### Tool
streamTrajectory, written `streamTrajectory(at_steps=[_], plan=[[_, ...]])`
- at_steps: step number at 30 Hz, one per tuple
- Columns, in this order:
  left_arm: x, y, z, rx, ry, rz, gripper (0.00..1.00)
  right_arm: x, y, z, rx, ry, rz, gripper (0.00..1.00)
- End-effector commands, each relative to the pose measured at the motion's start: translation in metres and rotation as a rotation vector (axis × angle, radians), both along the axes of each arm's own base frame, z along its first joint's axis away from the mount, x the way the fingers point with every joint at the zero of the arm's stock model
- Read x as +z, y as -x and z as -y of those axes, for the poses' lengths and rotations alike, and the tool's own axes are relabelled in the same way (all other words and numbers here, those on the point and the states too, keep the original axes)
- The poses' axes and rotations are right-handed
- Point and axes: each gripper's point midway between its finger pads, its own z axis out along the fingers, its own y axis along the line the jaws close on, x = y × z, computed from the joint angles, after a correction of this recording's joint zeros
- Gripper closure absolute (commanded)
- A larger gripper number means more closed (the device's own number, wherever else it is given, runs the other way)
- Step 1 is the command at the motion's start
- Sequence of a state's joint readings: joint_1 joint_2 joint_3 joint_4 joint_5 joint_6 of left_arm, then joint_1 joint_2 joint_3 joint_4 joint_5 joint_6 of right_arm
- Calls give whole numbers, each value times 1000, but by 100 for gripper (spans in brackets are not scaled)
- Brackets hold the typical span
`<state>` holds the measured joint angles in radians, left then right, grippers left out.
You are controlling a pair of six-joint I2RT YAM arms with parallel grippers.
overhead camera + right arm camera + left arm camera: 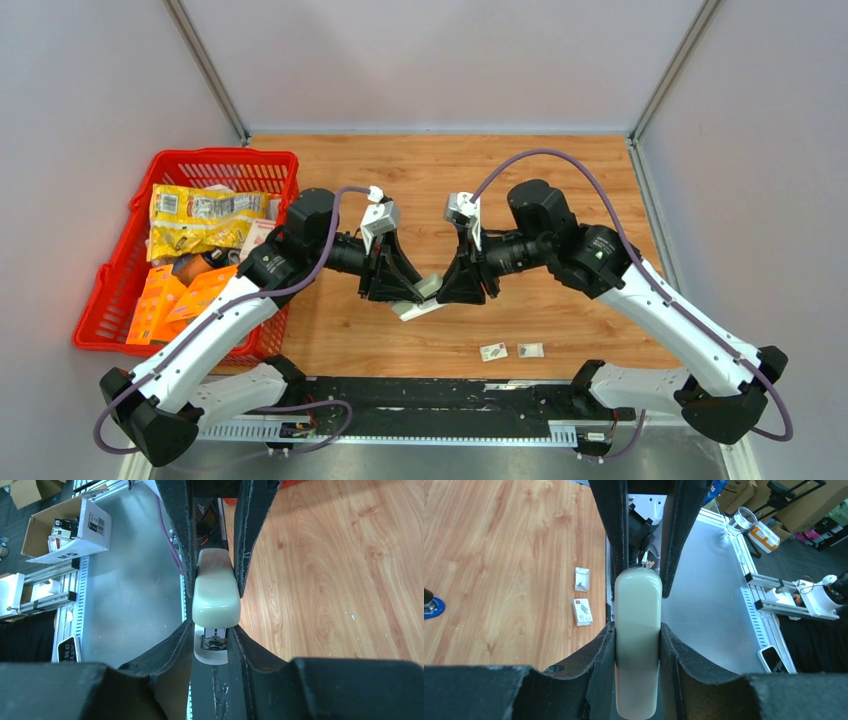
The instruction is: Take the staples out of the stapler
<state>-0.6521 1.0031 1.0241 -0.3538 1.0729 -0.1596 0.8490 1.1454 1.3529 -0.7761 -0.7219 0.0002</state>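
Outboard of the left gripper [392, 284], on its far-left side, a red basket [225, 156] holds yellow and orange snack bags [200, 215], well apart from the work. Left gripper: closed tight on the pale cream stapler [638, 610], its fingers [601, 647] pressed against both long flanks of the smooth rounded shell, as the left wrist view shows. Between the two tools the stapler hangs clear of the wooden table [560, 190], bridging tip to tip at a slight tilt. Right gripper [463, 284]: likewise clamped on the stapler, at the opposite end, where the right wrist view shows the upper shell, a small metal mechanism [214, 642] beneath it and the base reaching toward the camera. Below and to the right of the right gripper, two small white printed packets [493, 351] lie on the table, just beside each other. No staples are visible in any view; they are judged to sit inside the stapler's magazine. Handling, as a judgement: the stapler is light and rigid but glossy, so it may slip or twist under a narrow pinch. One tool should hold the base by its flat sides while the other lifts the top shell near its free end. The staples, a tiny thin strip, are likely light and brittle, best pinched across the long sides.
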Motion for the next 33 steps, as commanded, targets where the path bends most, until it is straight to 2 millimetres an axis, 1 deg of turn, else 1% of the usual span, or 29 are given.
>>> streamTrajectory(at_steps=[1,3,5,7,10,14,15,17,22,25,26,29,33], plan=[[23,3,2,-28,77,65,100,4,5,-5,31,-35,9,72],[26,2,2,-21,86,70,100,1,6,-4,33,-31,6,82],[28,-1,3,-3,93,73,100,-1,9,-2,37,-31,4,88],[33,-6,5,31,107,84,100,-5,12,-1,42,-32,5,92],[44,-14,6,85,151,113,100,-9,16,1,38,-50,-7,95],[57,-23,8,152,197,122,100,-20,23,4,33,-64,-37,96],[63,-27,9,174,219,132,100,-22,24,5,32,-71,-43,96],[68,-32,9,211,242,142,100,-25,27,6,32,-81,-57,96],[74,-43,6,298,265,147,100,-32,31,9,23,-95,-77,96],[82,-47,4,339,297,154,100,-36,34,9,21,-106,-93,96],[81,-49,3,349,300,149,100,-39,35,9,21,-107,-101,97],[83,-51,1,377,320,145,100,-40,37,7,27,-122,-117,97],[80,-54,2,388,326,130,100,-40,39,6,28,-124,-119,96]])
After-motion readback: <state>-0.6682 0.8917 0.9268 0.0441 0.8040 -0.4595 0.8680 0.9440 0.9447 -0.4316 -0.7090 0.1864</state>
